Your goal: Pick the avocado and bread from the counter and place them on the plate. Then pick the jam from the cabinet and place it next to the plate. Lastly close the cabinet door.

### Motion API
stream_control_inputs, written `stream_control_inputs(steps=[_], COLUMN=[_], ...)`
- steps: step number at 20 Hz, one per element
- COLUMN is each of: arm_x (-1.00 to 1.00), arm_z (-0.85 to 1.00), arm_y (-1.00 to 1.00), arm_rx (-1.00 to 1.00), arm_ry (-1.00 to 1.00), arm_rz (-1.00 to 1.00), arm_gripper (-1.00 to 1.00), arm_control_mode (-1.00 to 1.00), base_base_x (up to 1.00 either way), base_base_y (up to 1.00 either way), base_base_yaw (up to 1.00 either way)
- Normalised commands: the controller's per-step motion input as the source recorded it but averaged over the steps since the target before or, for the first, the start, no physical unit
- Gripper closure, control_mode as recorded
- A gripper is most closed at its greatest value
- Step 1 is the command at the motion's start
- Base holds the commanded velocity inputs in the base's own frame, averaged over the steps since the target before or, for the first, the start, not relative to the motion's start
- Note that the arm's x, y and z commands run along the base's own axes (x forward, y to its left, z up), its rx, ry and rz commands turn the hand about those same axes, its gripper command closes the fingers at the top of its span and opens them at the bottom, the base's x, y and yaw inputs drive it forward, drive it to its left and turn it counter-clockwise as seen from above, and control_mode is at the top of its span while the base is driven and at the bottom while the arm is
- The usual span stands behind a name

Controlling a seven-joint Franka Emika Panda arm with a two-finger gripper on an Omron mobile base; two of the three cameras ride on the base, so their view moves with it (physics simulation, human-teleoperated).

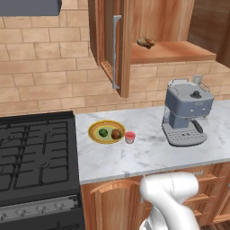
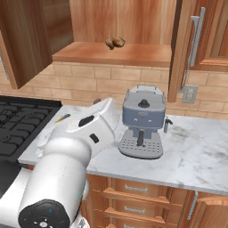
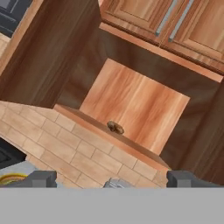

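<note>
Item: plate (image 1: pixel 95 127) on surface (image 1: pixel 148 152), left of the coffee machine (image 1: pixel 186 112); avocado (image 1: pixel 103 132) and bread (image 1: pixel 116 134) on it, jam (image 1: pixel 130 137) just beside.

Claw (image 3: pixel 111 178): released, empty, facing the cabinet (image 3: pixel 131 98).

Outstanding: cabinet door (image 1: pixel 117 45) open.

Risk: a glancing push could slip off the panel or clip the machine.

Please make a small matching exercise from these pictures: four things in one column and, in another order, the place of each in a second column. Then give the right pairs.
Things:
1. avocado
2. jam
3. lumpy pastry
4. coffee machine

Places:
A. on the shelf inside the open cabinet
B. on the plate, beside the bread
C. on the counter, to the right of the jam
D. on the counter, just beside the plate's rim

Pairs: 1-B, 2-D, 3-A, 4-C
</note>
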Motion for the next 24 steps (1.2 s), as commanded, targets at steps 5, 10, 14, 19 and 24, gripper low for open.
stream_control_inputs(steps=[5,10,14,19,24], arm_x=[0.00,0.00,0.00,0.00,0.20], arm_z=[0.00,0.00,0.00,0.00,-0.09], arm_y=[-0.50,-0.59,-0.54,-0.49,-0.21], arm_rx=[0.00,0.00,0.00,0.00,-0.01], arm_ry=[-0.07,-0.06,-0.06,-0.05,-0.03], arm_rz=[0.00,0.00,0.00,0.00,0.02], arm_gripper=[-1.00,-1.00,-1.00,-1.00,-1.00], arm_control_mode=[-1.00,-1.00,-1.00,-1.00,-1.00], base_base_x=[0.00,0.00,0.00,0.00,0.00], base_base_y=[0.00,0.00,0.00,0.00,0.00], base_base_yaw=[0.00,0.00,0.00,0.00,0.00])
